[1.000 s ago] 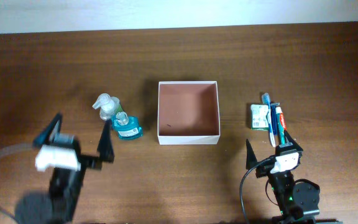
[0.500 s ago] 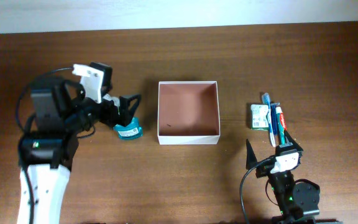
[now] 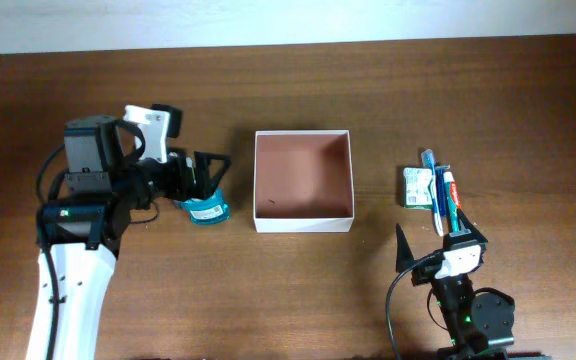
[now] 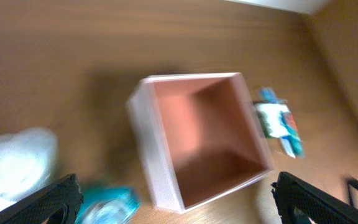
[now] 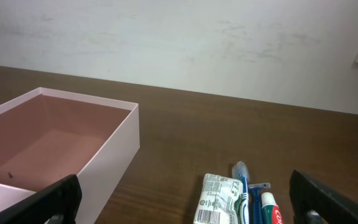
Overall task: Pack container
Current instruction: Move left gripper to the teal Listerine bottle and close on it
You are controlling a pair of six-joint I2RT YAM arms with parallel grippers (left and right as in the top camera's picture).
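Your square, white-walled container [image 3: 303, 180], reddish-brown inside, sits between a teal bottle [image 3: 206, 209] and a toothbrush and a razor; left gripper [image 3: 214, 172] and right gripper [image 3: 436, 232] gape wide, holding nothing.

The container [image 3: 303, 224] has white walls and a reddish-brown inside. The bottle [image 3: 206, 209] is teal. The table [image 3: 488, 100] is brown with dark streaks.

There is one container [image 3: 303, 224], one teal bottle [image 3: 206, 210] and one whitish object [image 4: 17, 158] too blurred to name. The small toiletries number four: one printed packet [image 3: 417, 187], one blue toothbrush [image 3: 428, 160], one razor and one toothpaste tube [image 3: 449, 190].
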